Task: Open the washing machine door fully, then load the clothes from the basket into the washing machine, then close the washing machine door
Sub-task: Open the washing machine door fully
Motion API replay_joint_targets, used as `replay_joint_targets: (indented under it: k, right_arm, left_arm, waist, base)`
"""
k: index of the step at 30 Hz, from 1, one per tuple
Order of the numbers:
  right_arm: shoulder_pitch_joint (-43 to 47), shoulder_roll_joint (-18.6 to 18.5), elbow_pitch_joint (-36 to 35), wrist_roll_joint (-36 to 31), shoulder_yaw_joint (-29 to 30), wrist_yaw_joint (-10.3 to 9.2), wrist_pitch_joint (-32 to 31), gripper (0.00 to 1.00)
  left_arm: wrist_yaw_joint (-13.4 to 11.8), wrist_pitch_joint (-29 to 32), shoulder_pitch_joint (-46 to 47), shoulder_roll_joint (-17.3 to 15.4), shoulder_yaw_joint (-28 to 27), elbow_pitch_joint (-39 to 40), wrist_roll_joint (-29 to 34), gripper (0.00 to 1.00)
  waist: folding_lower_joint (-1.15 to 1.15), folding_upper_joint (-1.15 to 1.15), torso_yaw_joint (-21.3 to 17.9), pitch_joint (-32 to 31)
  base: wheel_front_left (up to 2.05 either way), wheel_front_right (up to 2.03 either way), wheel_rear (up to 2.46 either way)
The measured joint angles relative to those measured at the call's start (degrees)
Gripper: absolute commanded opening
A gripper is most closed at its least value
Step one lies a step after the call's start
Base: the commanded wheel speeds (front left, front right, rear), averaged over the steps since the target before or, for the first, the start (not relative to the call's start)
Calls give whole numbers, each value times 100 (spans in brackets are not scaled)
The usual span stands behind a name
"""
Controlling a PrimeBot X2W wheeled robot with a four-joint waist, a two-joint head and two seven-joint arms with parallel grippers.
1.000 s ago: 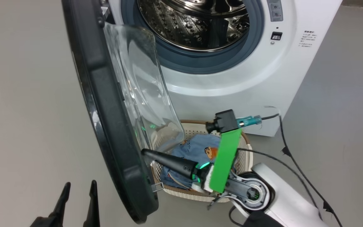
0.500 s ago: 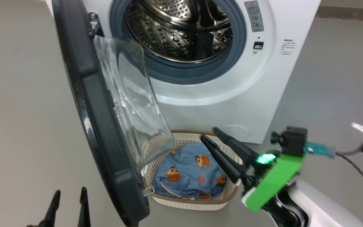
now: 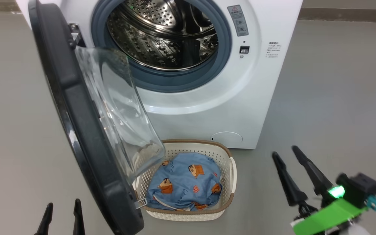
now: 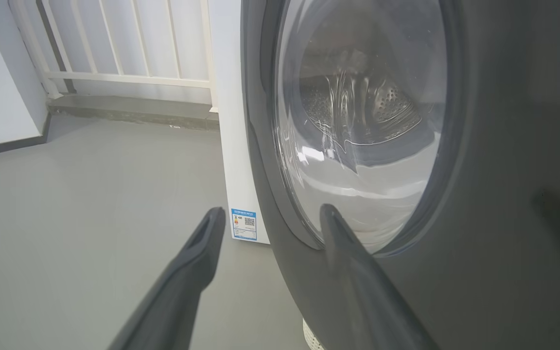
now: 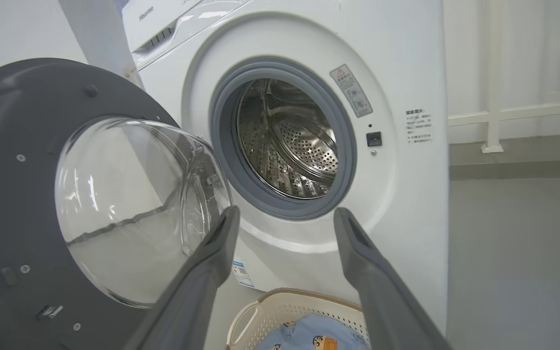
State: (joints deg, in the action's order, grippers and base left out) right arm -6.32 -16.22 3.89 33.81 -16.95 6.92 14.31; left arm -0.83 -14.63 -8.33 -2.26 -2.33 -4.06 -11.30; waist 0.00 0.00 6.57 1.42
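Note:
The washing machine stands with its steel drum bare. Its door is swung out to the left, glass bowl facing the drum. On the floor below sits the basket holding the blue cartoon-print clothes. My right gripper hovers open and empty to the right of the basket. The right wrist view has the right gripper pointing at the washer front, with the basket and clothes below. My left gripper is open at the door's outer side, and in its wrist view this gripper is close to the door.
Grey floor lies open on the right of the washer. The door's lower edge with its latch hook overhangs the basket's left end. A white railing and wall stand behind the washer. A blue label marks its side.
My right gripper was shut near the door's inner rim over the basket; it has opened and pulled back to the right. The head camera has shifted. The left gripper stays open.

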Motion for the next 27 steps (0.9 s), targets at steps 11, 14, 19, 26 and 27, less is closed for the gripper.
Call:
replay_joint_targets:
  k: [11, 14, 19, 26, 27]
  right_arm:
    - [1099, 778, -334, -1282, 1220, 1, 0, 100]
    - [1151, 855, -363, -1464, 1425, 1, 0, 100]
    - [1417, 1078, -432, -1766, 1915, 2, 0, 100]
    - [1636, 1280, -437, -1965, 2196, 5, 0, 100]
    - [1649, 1290, -437, -1965, 2210, 5, 0, 100]
  left_arm:
    - [1, 0, -119, 0, -152, -5, -1, 100]
    - [2, 0, -139, -1, -168, -4, -1, 100]
    - [18, 0, -253, 0, -168, -8, 0, 100]
    - [57, 0, -338, -1, -174, -7, -1, 100]
    - [57, 0, -352, -1, -174, -7, -1, 100]
  waist:
    - [0, 0, -215, -70]
    - [0, 0, -268, -91]
    - [0, 0, -285, -145]
    - [0, 0, -301, -180]
    - [0, 0, -302, -183]
  base:
    - [0, 0, 0]
    - [0, 0, 0]
    - [0, 0, 0]
    - [0, 0, 0]
    - [0, 0, 0]
